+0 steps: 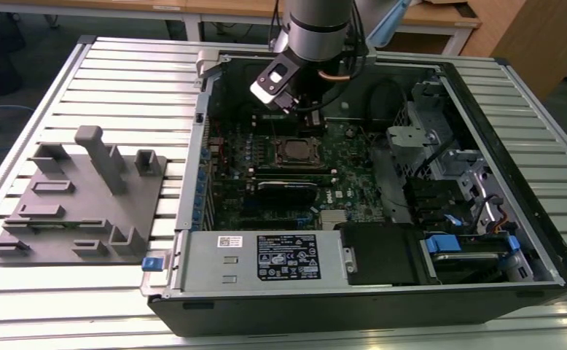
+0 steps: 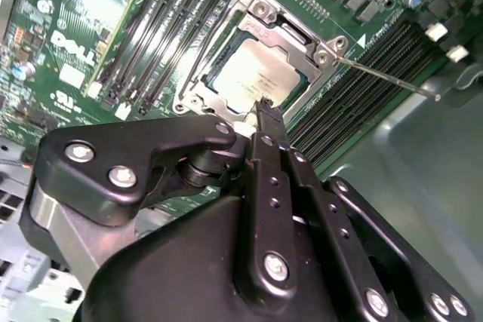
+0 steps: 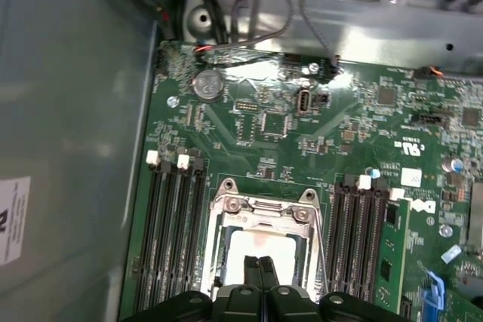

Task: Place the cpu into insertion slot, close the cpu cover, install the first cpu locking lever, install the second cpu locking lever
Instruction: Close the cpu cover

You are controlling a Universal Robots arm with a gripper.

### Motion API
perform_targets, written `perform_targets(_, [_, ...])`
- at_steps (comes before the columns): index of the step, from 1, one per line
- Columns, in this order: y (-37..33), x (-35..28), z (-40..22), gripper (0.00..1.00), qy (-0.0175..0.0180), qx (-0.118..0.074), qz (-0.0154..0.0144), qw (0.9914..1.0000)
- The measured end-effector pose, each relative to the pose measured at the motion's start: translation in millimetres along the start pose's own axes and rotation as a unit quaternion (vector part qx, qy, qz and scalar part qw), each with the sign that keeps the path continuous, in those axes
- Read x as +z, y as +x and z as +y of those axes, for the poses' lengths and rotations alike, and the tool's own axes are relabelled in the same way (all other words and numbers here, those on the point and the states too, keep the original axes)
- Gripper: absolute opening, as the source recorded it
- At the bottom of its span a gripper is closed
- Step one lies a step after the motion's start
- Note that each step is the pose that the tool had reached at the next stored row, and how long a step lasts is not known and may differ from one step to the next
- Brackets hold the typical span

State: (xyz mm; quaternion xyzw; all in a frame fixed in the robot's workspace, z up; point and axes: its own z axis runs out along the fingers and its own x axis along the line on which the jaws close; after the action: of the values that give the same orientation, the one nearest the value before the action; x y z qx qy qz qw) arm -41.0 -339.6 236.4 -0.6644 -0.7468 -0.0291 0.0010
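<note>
The black gripper [image 3: 259, 263], fingers pinched together and empty, hangs directly over the dull grey square cpu [image 3: 264, 245] under its silvery frame cover [image 3: 264, 213], mid-frame in the exterior view.

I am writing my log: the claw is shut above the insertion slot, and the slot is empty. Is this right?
Not empty: the cpu lies in the insertion slot, as the second wrist view shows. The claw is shut above it.

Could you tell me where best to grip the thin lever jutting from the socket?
I'd grip the lever near its free tip, coming from above with a finger either side: it is a thin straight rod, clear over the memory slots.
</note>
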Motion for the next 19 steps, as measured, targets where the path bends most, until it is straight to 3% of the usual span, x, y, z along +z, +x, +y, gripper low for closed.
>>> perform_targets(8, [0.0,0.0,0.0,0.11,0.0019,-0.047,0.002,0.99887])
perform_targets(19, [0.0,0.0,0.0,0.11,0.0021,-0.051,0.0021,0.99869])
